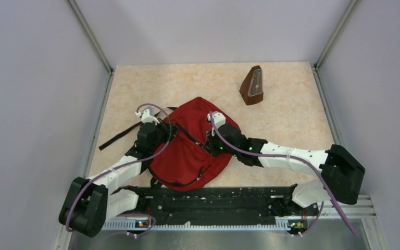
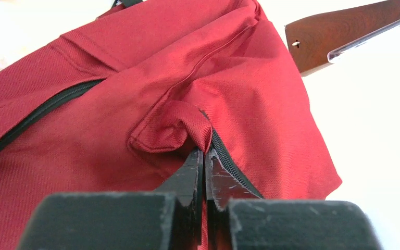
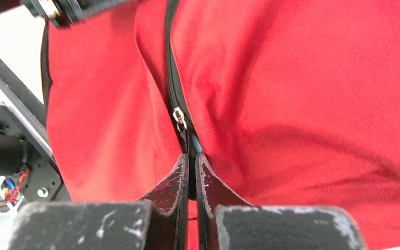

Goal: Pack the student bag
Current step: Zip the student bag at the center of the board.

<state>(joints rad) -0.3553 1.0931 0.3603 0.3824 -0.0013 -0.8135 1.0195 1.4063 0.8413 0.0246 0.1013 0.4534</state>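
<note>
Right claw [image 3: 189, 161] is clamped on the pull [image 3: 179, 117] of the bag [image 1: 187, 156], which lies midway along the near edge of the table [image 1: 291, 104]; left claw [image 2: 204, 156] is pinched together at the end of the zip [image 2: 234, 166], under a tab [image 2: 169, 127]. I'd brace with the left and draw the pull along the zip line, not upward. Whether the left grips cloth I can't tell; the bag's inside is hidden.

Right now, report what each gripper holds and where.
The right gripper pinches the student bag by its zipper pull. The left gripper is shut at the zipper edge under a red fabric fold; grip unclear.
</note>
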